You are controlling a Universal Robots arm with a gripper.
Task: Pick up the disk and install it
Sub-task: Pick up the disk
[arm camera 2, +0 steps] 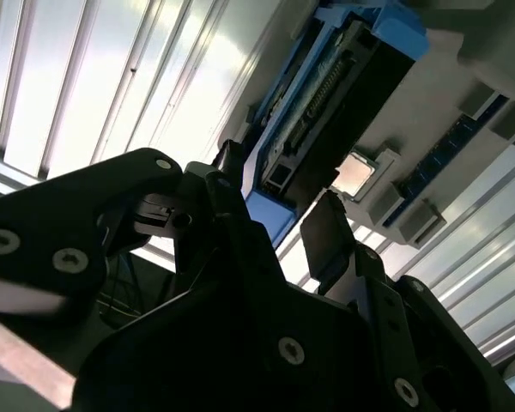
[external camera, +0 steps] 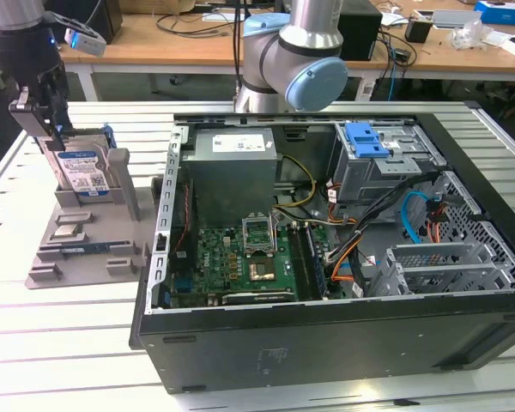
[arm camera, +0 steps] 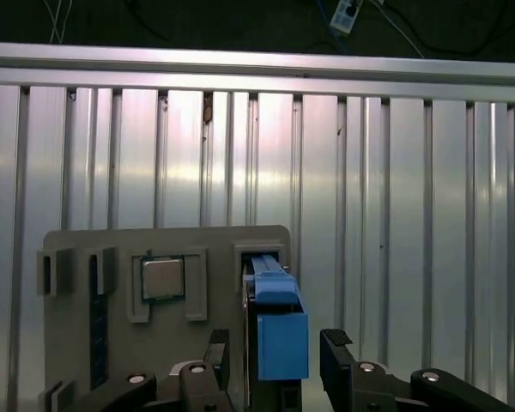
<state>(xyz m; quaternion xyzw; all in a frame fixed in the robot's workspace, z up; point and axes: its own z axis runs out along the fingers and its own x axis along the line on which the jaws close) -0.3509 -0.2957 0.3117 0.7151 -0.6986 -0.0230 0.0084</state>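
Fingers (arm camera: 336,345) of the end effector (arm camera: 275,348) flank the disk (arm camera: 279,296) edge-on, not touching.

Exterior view overlooks the table (external camera: 69,343); both wrist views closely share the disk (arm camera: 281,343) (arm camera 2: 322,116).

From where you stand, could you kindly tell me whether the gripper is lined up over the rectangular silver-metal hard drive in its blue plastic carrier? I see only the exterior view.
Observer: Yes. In the first wrist view the gripper straddles the disk, with one finger on each side of its blue edge.
Operator: Thank you. Are the fingers gripping it?
Observer: No. In that same view a gap shows between each finger and the disk, so the jaws stand open.
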